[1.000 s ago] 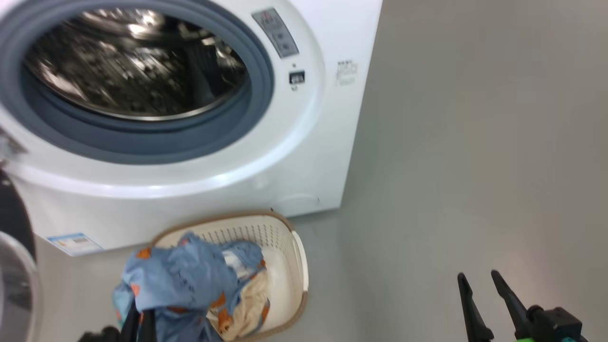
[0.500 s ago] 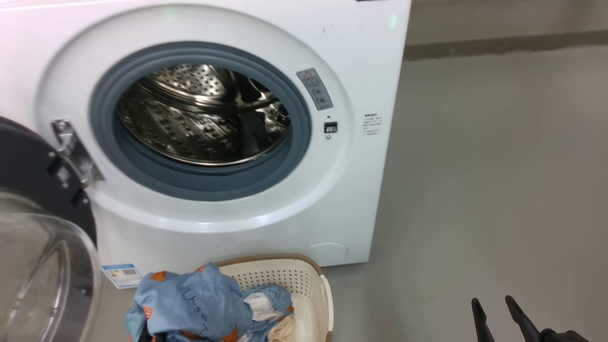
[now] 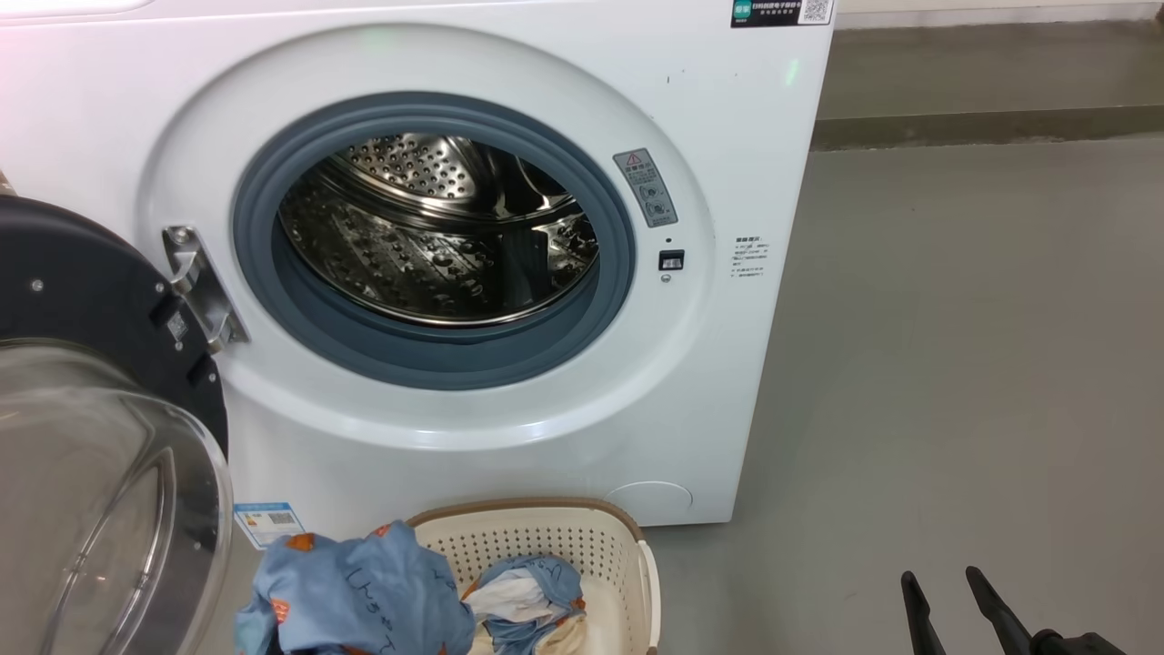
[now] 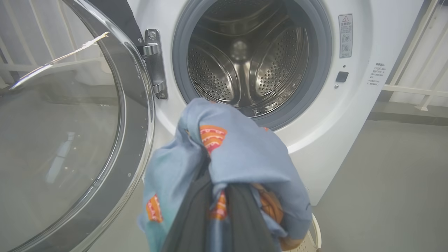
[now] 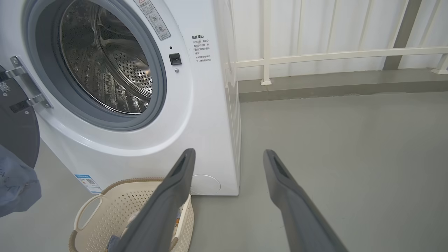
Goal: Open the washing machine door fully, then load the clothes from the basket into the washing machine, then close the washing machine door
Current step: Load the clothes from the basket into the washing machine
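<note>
1. The left gripper (image 4: 217, 196) has its two long dark fingers nearly closed. They pinch a soft blue garment (image 4: 241, 154) with orange print, which drapes over the fingertips.
2. Left of it, the large round glossy black door (image 3: 82, 282) with its clear glass bowl stands swung wide on its hinge (image 3: 202, 291). The opening step is judged complete.
3. Ahead and above it is the big white box-shaped washing machine (image 3: 746, 136). Its perforated steel drum (image 3: 436, 236) appears empty.
4. Change: the head camera has lifted, which is a shift of the view, not of the machine. The garment lay over the basket's left half a second ago and now hangs beside its left rim. The pick is judged done and the carry to the drum is under way.
5. Below and right of it, the small cream-white perforated plastic basket (image 3: 536, 514) holds a blue-and-cream bundle (image 3: 527, 591). Further loads are needed.
6. Far right, the right gripper (image 3: 940, 582) is spread wide and empty, low over the grey floor (image 3: 955, 364).
</note>
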You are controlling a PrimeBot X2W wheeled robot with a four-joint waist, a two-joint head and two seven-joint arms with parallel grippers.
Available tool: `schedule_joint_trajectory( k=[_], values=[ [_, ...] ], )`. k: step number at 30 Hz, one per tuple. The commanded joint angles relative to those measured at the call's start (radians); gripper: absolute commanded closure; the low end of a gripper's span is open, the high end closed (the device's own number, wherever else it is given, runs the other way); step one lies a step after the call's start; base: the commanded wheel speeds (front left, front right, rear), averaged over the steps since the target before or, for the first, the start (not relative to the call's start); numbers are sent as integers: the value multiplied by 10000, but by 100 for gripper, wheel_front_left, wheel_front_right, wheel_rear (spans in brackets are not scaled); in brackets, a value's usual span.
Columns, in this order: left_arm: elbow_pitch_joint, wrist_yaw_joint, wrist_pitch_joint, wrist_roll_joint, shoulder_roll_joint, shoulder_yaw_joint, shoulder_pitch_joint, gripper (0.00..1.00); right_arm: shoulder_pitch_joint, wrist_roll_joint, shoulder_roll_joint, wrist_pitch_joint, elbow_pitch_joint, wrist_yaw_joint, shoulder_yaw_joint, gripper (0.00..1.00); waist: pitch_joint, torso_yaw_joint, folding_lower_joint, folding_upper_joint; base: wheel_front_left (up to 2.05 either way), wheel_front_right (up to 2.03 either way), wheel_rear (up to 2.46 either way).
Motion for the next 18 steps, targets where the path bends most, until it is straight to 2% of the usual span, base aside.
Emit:
schedule_joint_trajectory(
  k=[1,18],
  values=[
    [-348,112,-66,-43,26,319,-301,100,-189,54,-191,-118,-207,62,320,0,18,-18,-1,0,0,0,0],
    [-338,37,-66,-13,26,327,-357,100,-236,36,-127,-118,-221,62,377,0,134,-115,-1,0,0,0,0]
  ],
)
